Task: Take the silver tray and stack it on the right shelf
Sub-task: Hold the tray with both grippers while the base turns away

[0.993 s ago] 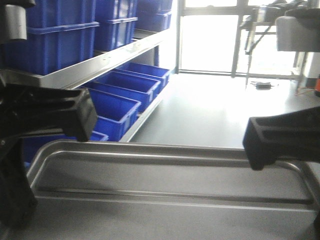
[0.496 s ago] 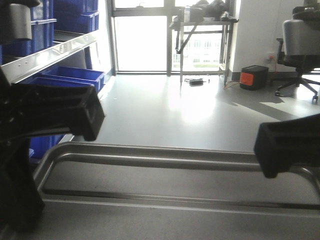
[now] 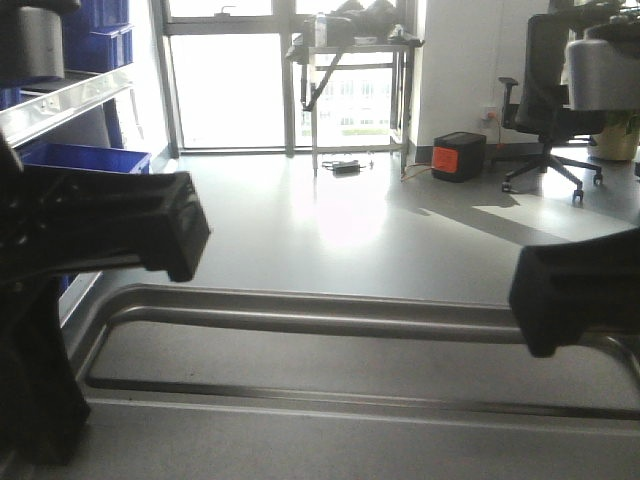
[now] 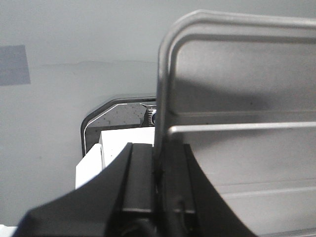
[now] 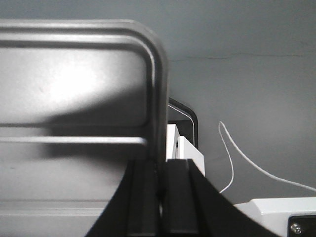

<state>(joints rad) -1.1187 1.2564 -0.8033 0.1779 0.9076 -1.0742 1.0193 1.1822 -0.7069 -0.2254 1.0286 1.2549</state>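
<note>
The silver tray (image 3: pixel 330 370) was found held roughly level across the foot of the front view, carried above the floor (image 3: pixel 330 220) between the two arms. The left gripper (image 4: pixel 158 170) was seen closed upon the tray's left rim, which was pinched from either side. The right gripper (image 5: pixel 159 180) was likewise clamped upon the right rim. Against the pictures of a second before, the tray's place between the grippers was unaltered, but the background was found shifted. The blue bins (image 3: pixel 85 155), formerly filling the left of the view, were reduced to a strip at the left edge. An office chair (image 3: pixel 545 110), an orange box (image 3: pixel 458 157) and a table (image 3: pixel 355 55) before the windows were brought into sight. From this it was judged that the robot was being turned rightward, tray in hand. The right shelf was not seen in any view. The stacking was therefore judged not yet begun, with further turning required until that shelf is faced.
</note>
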